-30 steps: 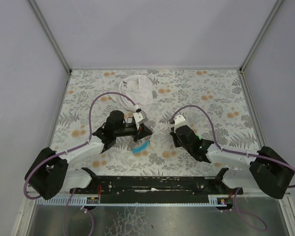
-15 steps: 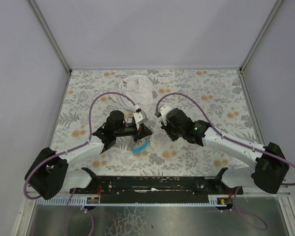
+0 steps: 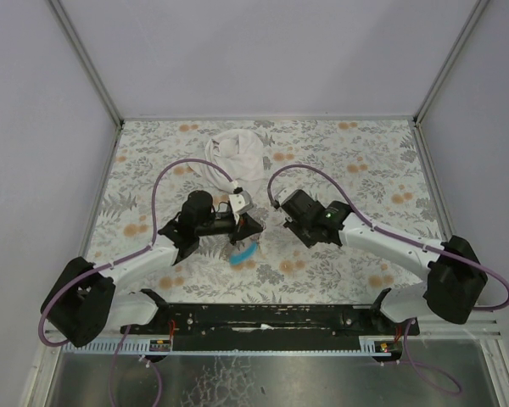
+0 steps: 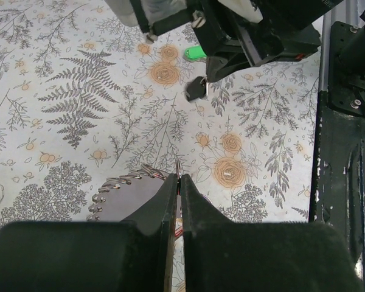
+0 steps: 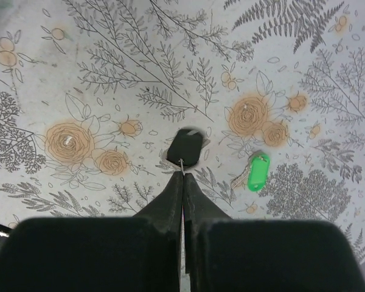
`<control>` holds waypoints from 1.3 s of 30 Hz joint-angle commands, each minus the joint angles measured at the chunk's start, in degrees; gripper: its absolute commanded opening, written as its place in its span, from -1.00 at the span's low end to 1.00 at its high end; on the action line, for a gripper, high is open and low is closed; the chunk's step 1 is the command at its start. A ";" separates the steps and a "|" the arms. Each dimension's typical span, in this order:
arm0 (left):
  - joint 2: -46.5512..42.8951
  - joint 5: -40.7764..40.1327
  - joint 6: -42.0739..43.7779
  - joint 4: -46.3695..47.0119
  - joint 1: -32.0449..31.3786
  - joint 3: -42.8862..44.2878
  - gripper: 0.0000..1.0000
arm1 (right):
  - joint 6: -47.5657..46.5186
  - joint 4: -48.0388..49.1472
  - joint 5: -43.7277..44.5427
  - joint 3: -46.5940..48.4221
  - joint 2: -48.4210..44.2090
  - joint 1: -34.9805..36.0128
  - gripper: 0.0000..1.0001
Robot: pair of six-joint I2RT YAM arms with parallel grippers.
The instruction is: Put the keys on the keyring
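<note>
Pinching black key, right fingers; green key nearby.

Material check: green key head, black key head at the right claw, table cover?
Green key head: glossy plastic by the look, with a bright highlight; its shank looks like bare metal. Black key head: plastic or rubber, duller sheen, hard to say which. Table cover: matte printed sheet with a floral pattern and no glare; cloth or vinyl unclear.

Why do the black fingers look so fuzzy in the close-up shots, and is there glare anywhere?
Left wrist: the left fingers sit too near the lens, a dark blur; the table print is sharp. Right wrist: right fingers blurred likewise, green key crisp. Top view: soft even light, sheen on the metal sheet.
</note>
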 commanded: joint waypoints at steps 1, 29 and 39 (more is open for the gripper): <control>-1.77 2.02 0.21 4.09 -0.26 -0.71 -1.00 | -5.84 9.80 -5.08 -3.74 -6.06 0.10 -1.00; 0.13 11.96 2.24 4.68 -1.09 -0.20 -1.00 | -28.15 29.67 -32.15 -15.59 -19.93 0.12 -1.00; 1.06 12.06 2.26 4.43 -1.43 0.25 -1.00 | -29.13 30.91 -36.77 -14.53 -17.93 0.11 -1.00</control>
